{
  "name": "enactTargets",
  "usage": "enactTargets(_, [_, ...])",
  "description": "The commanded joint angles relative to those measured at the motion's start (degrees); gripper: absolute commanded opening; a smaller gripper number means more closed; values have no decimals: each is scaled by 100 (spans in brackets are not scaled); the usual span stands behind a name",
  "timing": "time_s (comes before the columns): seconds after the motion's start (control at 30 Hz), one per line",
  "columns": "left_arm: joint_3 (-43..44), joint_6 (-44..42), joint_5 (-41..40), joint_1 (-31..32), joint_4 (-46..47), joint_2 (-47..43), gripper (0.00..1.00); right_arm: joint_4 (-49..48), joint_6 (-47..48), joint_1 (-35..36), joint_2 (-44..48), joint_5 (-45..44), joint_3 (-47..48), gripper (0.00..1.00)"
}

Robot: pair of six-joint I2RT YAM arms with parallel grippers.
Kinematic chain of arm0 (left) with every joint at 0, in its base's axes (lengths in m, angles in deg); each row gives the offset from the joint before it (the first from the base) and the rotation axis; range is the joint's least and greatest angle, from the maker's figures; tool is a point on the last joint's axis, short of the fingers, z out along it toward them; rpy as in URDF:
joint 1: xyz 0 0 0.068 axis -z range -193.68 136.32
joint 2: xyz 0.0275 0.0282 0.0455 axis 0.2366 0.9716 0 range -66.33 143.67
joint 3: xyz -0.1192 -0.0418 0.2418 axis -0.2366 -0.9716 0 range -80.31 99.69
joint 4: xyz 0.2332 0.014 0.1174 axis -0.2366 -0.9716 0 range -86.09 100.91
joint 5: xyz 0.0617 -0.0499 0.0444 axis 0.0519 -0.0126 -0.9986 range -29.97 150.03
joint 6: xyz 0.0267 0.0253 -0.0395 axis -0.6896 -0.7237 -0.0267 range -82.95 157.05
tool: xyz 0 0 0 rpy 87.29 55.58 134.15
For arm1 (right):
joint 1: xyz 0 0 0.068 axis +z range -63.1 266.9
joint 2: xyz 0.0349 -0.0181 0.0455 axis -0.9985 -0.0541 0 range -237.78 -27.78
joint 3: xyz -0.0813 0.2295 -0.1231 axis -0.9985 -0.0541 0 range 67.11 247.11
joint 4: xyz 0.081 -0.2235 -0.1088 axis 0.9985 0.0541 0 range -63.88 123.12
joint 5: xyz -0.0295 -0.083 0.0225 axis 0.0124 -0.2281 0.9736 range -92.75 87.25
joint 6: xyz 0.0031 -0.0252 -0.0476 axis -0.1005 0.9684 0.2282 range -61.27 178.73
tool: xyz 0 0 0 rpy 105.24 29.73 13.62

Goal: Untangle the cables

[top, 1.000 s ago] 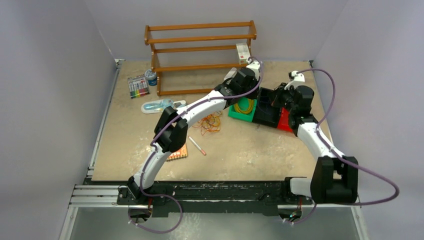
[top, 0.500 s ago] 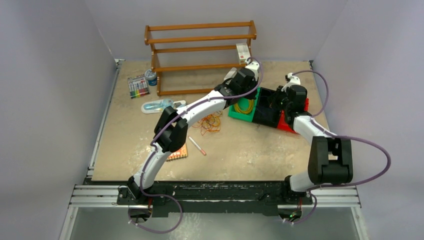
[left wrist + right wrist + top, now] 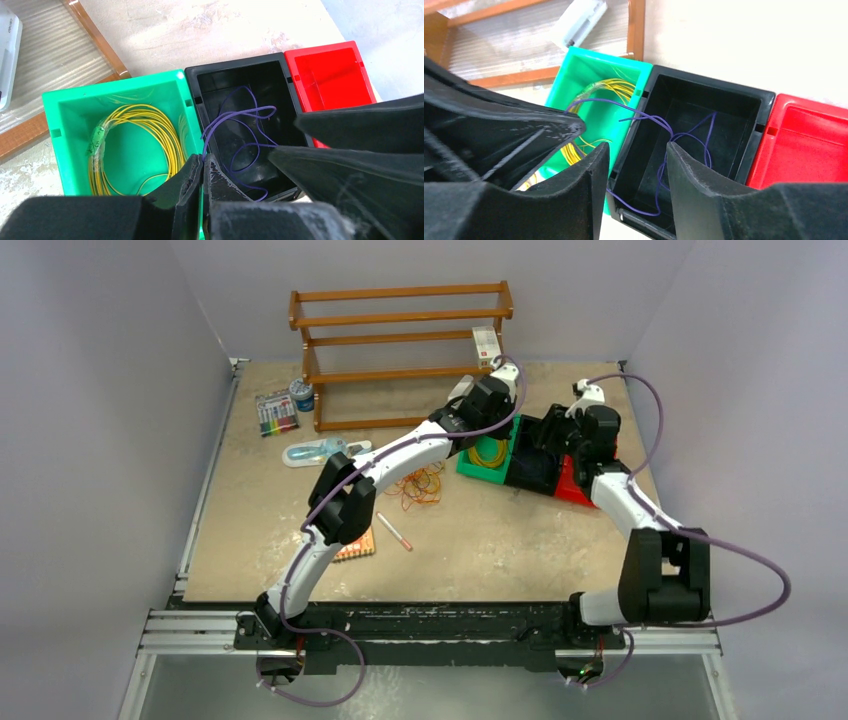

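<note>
Left pincer (image 3: 203, 162): I see it pressed shut at the wall between the green bin (image 3: 115, 85) and the black bin (image 3: 235, 62), nipping one end of the dark blue cable (image 3: 231, 116).
Orange-red cable (image 3: 420, 485): a loose tangle on the table (image 3: 480, 540), well left of both pincers.
Yellow cable (image 3: 167, 135): coiled in the green bin, just left of the left pincer's tips.
Dark blue cable: it loops from those tips down into the black bin.
Right pincer (image 3: 636, 165): jaws apart and holding nothing, above the black bin with the cable below its gap.
Red bin (image 3: 325, 75): touching the black bin's right side.

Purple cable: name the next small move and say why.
Probably shift the left gripper over the black bin and open: it pinches the purple cable by the rim of the green bin, while the rest lies there; the right gripper is open.
</note>
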Motion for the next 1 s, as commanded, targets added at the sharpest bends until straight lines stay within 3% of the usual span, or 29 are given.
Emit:
enactTargets(0.0, [305, -103, -59, -9, 110, -91, 0, 361, 103, -19, 645, -276, 269, 51])
enactTargets(0.17, [452, -162, -46, -2, 64, -34, 0, 547, 94, -19, 1327, -689, 91, 56])
enactTargets(0.53, [1498, -481, -152, 261, -386, 626, 0, 765, -12, -19, 2585, -1565, -268, 58])
enactTargets(0.9, [1808, -465, -97, 358, -426, 1087, 0, 920, 95, -23, 2790, -1628, -376, 58])
enactTargets(0.97, [1806, -471, -73, 360, -444, 1072, 7, 887, 93, -19, 2800, -1565, -427, 58])
